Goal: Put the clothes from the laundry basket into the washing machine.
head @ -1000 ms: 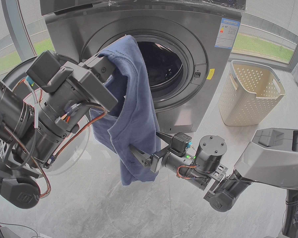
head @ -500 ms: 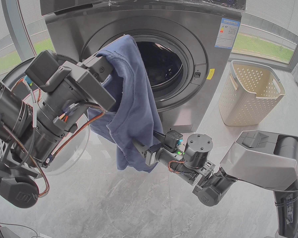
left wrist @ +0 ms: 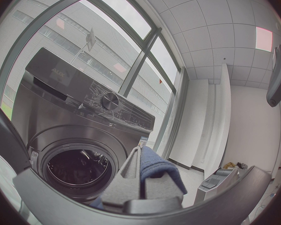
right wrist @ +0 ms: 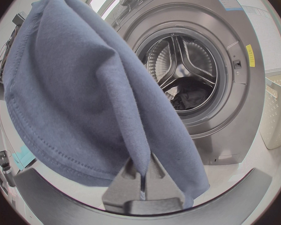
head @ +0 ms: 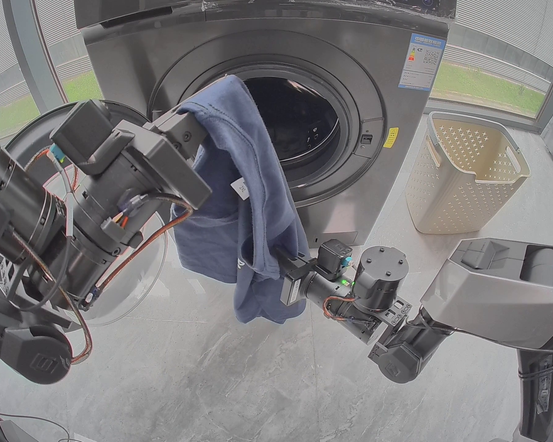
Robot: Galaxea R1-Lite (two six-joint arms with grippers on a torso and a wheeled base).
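Before the washer [head: 375, 124], toward its open-door side and level with the upper rim of the port [head: 295, 124], the left gripper [left wrist: 141, 172] is pinching a bunched fold of the shirt [head: 261, 216] between its jaws. Lower, in front of the washer's base panel, the right gripper [right wrist: 143, 176] is pressing its jaws together on a plain fold of the shirt. The shirt is hanging between these two holds and draping across the port's left side, with none of it inside the washer yet.

Assessment: the fabric is behaving as a soft, light knit. It is sagging freely and offering no stiffness to push with, so it will need carrying in rather than shoving. The plain fold and the bunched fold are looking like the soundest places to grip. The loose tail below the right grip is hanging well below the port lip.

Inside the washer, dark clothes [right wrist: 187, 99] are lying at the drum bottom. Right of the washer, the basket [head: 467, 173] is standing on the floor.
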